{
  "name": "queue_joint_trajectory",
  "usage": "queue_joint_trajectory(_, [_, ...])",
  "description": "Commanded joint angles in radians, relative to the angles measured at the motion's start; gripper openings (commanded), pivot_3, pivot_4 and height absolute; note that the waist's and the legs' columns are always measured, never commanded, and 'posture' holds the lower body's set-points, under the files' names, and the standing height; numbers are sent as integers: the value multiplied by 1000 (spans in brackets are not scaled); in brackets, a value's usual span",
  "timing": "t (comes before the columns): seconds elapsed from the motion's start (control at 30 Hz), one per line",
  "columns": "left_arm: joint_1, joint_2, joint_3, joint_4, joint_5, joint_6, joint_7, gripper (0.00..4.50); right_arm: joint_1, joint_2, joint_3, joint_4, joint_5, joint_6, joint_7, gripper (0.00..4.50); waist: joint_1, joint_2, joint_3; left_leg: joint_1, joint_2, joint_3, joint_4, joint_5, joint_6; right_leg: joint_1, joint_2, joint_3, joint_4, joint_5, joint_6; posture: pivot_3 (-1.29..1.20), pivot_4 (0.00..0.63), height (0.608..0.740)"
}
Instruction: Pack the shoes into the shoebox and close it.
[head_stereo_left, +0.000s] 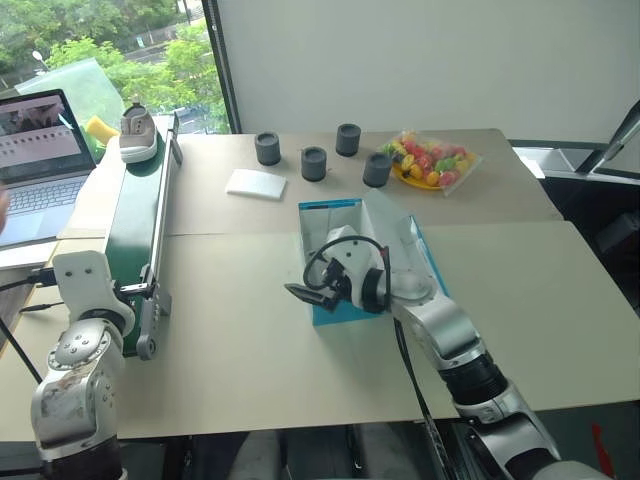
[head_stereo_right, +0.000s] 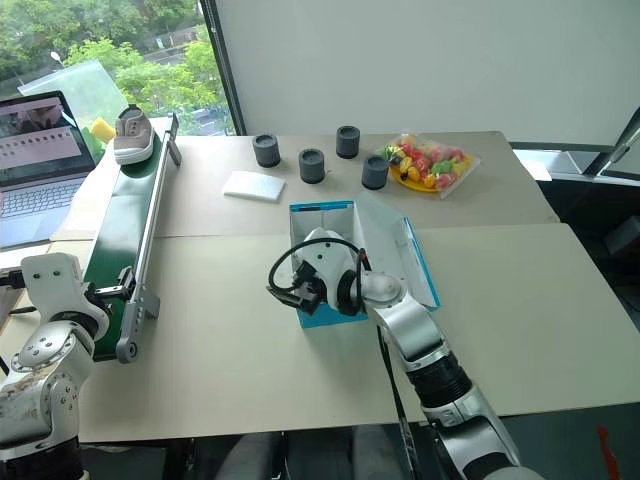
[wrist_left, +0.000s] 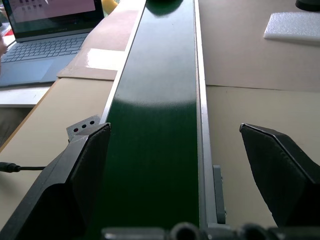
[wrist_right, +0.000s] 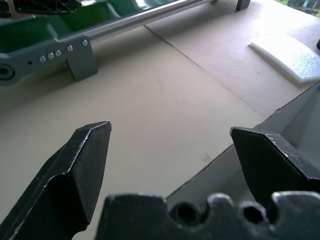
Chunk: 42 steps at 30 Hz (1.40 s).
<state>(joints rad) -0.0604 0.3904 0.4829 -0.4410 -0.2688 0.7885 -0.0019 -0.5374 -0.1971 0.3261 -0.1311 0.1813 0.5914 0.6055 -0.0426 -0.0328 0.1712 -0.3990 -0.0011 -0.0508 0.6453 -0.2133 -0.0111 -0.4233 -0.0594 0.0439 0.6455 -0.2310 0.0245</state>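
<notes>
One grey shoe (head_stereo_left: 137, 133) with a white sole sits at the far end of the green conveyor belt (head_stereo_left: 135, 215) on the left. The blue shoebox (head_stereo_left: 345, 312) stands open mid-table, its lid (head_stereo_left: 400, 245) tilted back to the right. My right gripper (head_stereo_left: 303, 294) hangs open over the box's near left corner, and the hand hides much of the white inside. In the right wrist view the right gripper (wrist_right: 171, 128) holds nothing, with the box's white wall (wrist_right: 280, 112) beside one finger. My left gripper (wrist_left: 175, 127) is open, its fingers astride the near end of the belt (wrist_left: 155, 125), holding nothing.
Several dark grey cups (head_stereo_left: 268, 148) and a flat white pad (head_stereo_left: 256, 183) lie behind the box. A bag of colourful pieces (head_stereo_left: 432, 160) sits at the back right. An open laptop (head_stereo_left: 40, 160) and a yellow object (head_stereo_left: 100, 128) are left of the belt.
</notes>
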Motion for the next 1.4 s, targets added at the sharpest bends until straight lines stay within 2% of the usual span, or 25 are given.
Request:
queue_joint_trajectory(0.03, [-5, 8, 9, -10, 15, -16, 1, 4418, -18, -2, -22, -38, 7, 6, -5, 4500, 1, 0, 0, 0, 0, 0, 0, 0, 0, 0, 0, 0, 0, 0, 0, 0, 150, 740])
queue_joint_trajectory(1.4, [-59, 18, 70, 60, 7, 56, 41, 4418, -22, 13, -54, -84, 20, 62, -43, 4500, 1, -1, 0, 0, 0, 0, 0, 0, 0, 0, 0, 0, 0, 0, 0, 0, 150, 740])
